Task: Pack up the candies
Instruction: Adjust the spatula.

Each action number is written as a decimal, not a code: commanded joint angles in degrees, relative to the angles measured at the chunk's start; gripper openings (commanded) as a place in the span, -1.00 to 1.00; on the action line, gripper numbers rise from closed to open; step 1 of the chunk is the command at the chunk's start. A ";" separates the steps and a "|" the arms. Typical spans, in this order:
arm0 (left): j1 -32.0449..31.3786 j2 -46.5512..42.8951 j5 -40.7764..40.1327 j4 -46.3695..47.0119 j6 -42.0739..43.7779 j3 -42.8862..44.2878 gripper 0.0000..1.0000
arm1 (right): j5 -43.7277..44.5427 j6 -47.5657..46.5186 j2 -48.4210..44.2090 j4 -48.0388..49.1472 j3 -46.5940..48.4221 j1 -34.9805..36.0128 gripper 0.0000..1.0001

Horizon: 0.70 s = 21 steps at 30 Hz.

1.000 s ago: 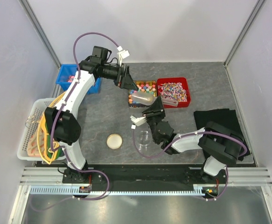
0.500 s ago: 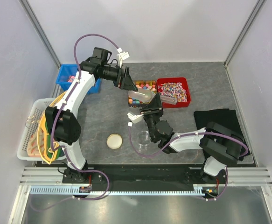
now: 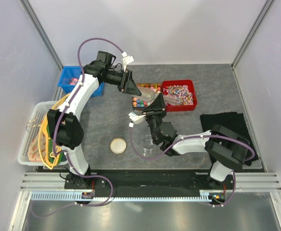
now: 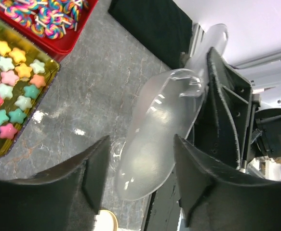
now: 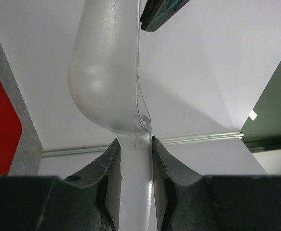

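Blue bin (image 3: 65, 77) sits well left of the gold tray (image 4: 30, 111), not in play. L gripper (image 4: 141, 142) hangs over the tray's far-left corner. Its fingers are spread, one each side of the clear scoop's (image 4: 154, 130) bowl; can't tell if either pad touches the plastic.

The candies (image 4: 7, 91) are star-shaped, mixed colours, and all the ones I can see lie in the tray. None in the scoop, and none that I can see in the clear cup (image 3: 147, 142), which stands on the near side of the tray, apart from it.

Scoop is tilted above the tray's right part, bowl empty afaict. R gripper (image 5: 134, 143) pinches its handle, a finger pressed on each side, just right of the L one. Red bin (image 3: 179, 82) w/ swirl lollipops sits just beside the tray's right side.

Risks, imo:
- **Two arms, one scoop:** if L clamps the bowl while R holds the handle, any small mismatch bends the thin plastic & it could spring out.
- **Slippery bowl:** it's rounded + slick, so a pinch there may squirt it sideways.
- **Early release:** if R lets go too soon, the scoop drops into the tray & scatters stars onto the table.
- **Tight spacing:** grippers are v. close, so a small nudge = collision.
- **Cup:** R forearm + cable pass over it. It looks light, and a brush would tip it.
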 commanded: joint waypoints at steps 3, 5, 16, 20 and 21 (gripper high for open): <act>0.05 -0.20 3.96 -0.68 0.54 0.09 -0.11 | -0.53 -0.05 2.09 26.03 3.72 0.03 -1.00; 0.05 -0.20 5.01 -0.68 0.54 0.00 -0.21 | -0.36 0.13 2.62 26.03 4.24 -0.06 -0.99; 0.05 0.94 7.04 -2.09 1.51 0.97 -0.96 | -0.88 -0.49 5.25 26.03 6.71 -0.32 -0.50; -0.03 0.85 7.13 -2.18 1.51 1.23 -0.96 | -0.79 -0.49 6.05 26.03 6.18 -0.41 -0.12; 0.05 0.94 7.30 -2.09 1.42 1.32 -0.96 | -0.53 -0.31 6.22 26.03 6.09 -0.41 0.12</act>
